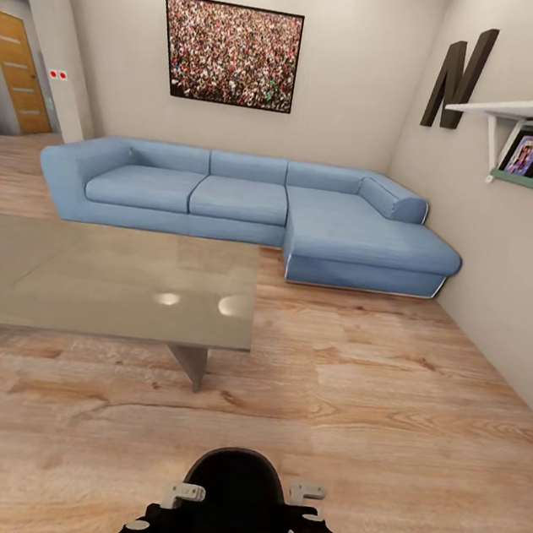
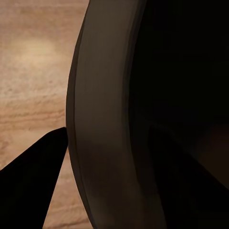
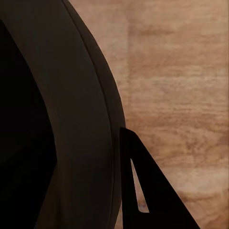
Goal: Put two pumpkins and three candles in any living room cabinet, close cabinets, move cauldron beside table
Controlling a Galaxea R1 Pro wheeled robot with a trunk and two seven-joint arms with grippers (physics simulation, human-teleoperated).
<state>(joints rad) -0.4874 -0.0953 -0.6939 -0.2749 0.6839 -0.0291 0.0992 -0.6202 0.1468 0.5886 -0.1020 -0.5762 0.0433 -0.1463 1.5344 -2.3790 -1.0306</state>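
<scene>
Cauldron [image 1: 233,501] bottom centre, clamped by left gripper [image 1: 172,500] and right gripper [image 1: 308,505] jaws on opposite rims | grey coffee table [image 1: 102,280] upper left | blue sofa [image 1: 250,204] behind | wood floor [image 1: 383,403] between.

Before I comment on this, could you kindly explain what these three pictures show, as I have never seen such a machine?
This is a simulated wheeled robot with two arms, each ending in a gripper. The wide picture comes from a camera on its head, looking down into a living room: a blue sofa, a low grey table at the left and a wood floor. At the bottom edge, the left gripper and right gripper hold a black cauldron between them, one on each side of its rim. The two dark pictures come from cameras near each gripper; both show the cauldron's rim close up over the floor, each gripper having one finger inside and one outside.
</scene>
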